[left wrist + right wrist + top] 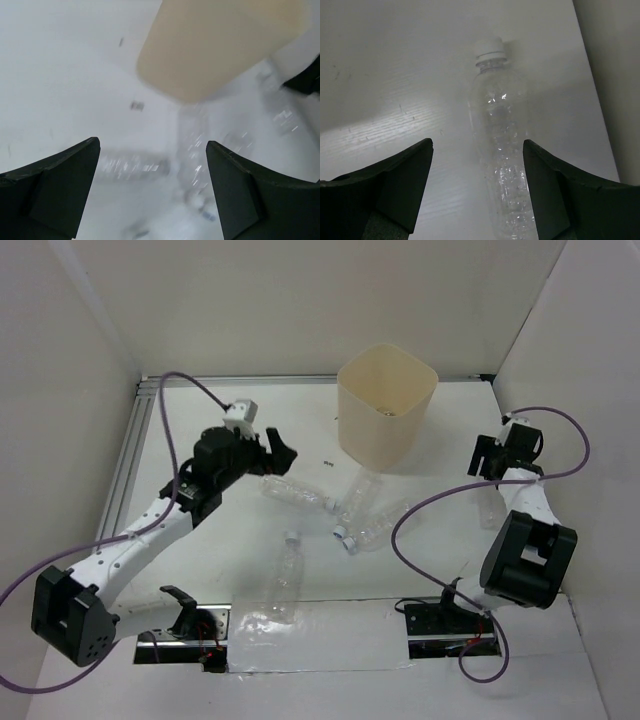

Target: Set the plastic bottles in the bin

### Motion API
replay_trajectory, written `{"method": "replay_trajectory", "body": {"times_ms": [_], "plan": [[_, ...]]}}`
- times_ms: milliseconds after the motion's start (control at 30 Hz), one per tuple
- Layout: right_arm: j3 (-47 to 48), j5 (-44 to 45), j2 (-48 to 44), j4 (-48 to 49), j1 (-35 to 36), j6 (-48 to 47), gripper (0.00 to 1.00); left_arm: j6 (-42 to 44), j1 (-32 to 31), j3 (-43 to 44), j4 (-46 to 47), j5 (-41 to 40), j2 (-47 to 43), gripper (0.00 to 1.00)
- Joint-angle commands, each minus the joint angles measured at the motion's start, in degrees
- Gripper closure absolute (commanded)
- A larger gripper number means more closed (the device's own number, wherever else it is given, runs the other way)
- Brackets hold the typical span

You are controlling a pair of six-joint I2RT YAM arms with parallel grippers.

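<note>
The cream-beige bin (385, 410) stands at the back centre; it fills the top of the left wrist view (220, 45). Several clear plastic bottles lie on the white table: one (295, 493) just below my left gripper (275, 454), two side by side (358, 495) (377, 524) in front of the bin, one (288, 575) nearer the front. My left gripper (152, 190) is open and empty above a blurred bottle (132, 167). My right gripper (497, 455) is open over a white-capped bottle (490, 504), which lies between its fingers (502, 145). No red-capped bottle shows.
White walls close in the table on the left, back and right. An aluminium rail (125, 460) runs along the left edge. A shiny clear sheet (300, 635) covers the near edge between the arm bases. Purple cables loop off both arms.
</note>
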Motion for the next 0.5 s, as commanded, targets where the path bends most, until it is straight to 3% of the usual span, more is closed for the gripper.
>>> {"method": "replay_trajectory", "body": {"times_ms": [0,300,400,467], "plan": [[2.1,1.6,2.0,4.3,-0.4,-5.4,0.2,3.1,0.0,-7.7,-2.9,0.6,0.1,0.0],[-3.5,4.6,8.0,10.7,-1.5,-15.7,0.2,-2.2,0.0,-15.5,-7.0,3.2,-1.8,0.0],[-3.7,-0.2,12.6,8.9,-4.1,-16.9,0.2,-5.1,0.0,-14.1,-9.7,2.7,-1.8,0.0],[-2.8,-2.8,15.3,6.4,-4.8,-18.1,0.27,-7.0,-0.5,-13.4,-11.4,2.7,-2.4,0.0]]}}
